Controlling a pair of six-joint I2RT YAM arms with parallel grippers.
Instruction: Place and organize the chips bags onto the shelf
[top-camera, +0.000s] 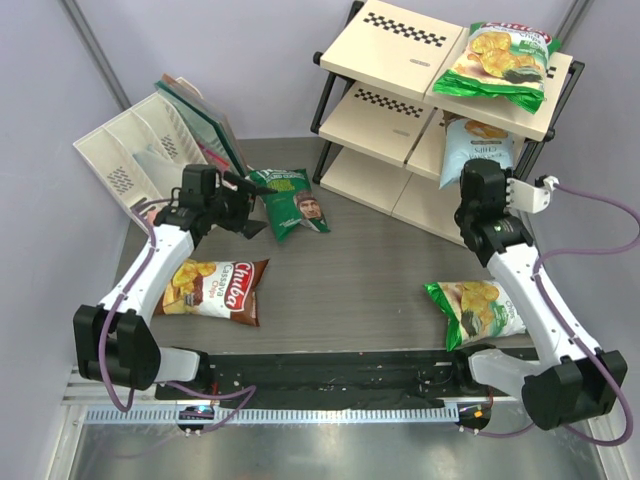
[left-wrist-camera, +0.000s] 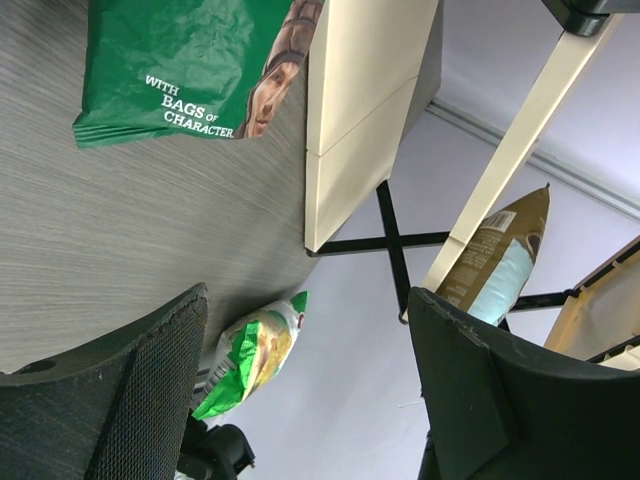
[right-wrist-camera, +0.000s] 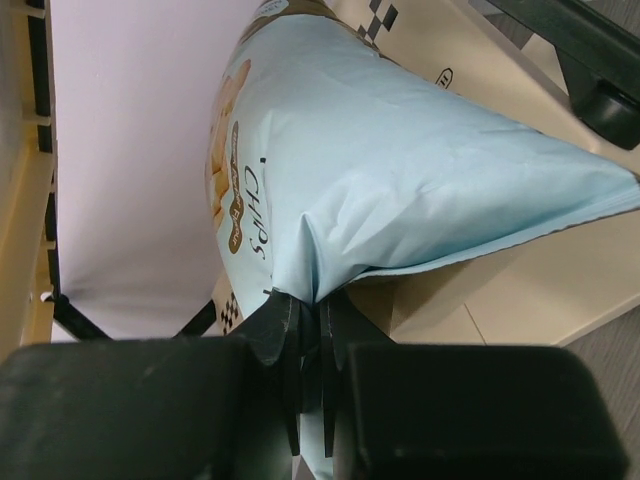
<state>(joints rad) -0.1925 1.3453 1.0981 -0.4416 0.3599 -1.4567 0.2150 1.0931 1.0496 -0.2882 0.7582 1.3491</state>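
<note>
Leftmost, flat on the grey woodgrain table (top-camera: 360, 260): crinkly brown pillow bag (top-camera: 215, 290) marked "Chuba". Beyond it, left gripper (top-camera: 255, 208) spread wide, empty, beside a glossy green bag (top-camera: 290, 200) printed "WITH BAGS OF CHARACTER", its face half hidden. Further right, green-and-white bag (top-camera: 475, 312) on the table. On the black-framed shelf (top-camera: 385, 45), a crumpled green bag (top-camera: 497, 62) topmost; at the middle tier, light blue "CHIPS" bag (top-camera: 478, 148), seam pinched tight in the right gripper (right-wrist-camera: 312, 320).
</note>
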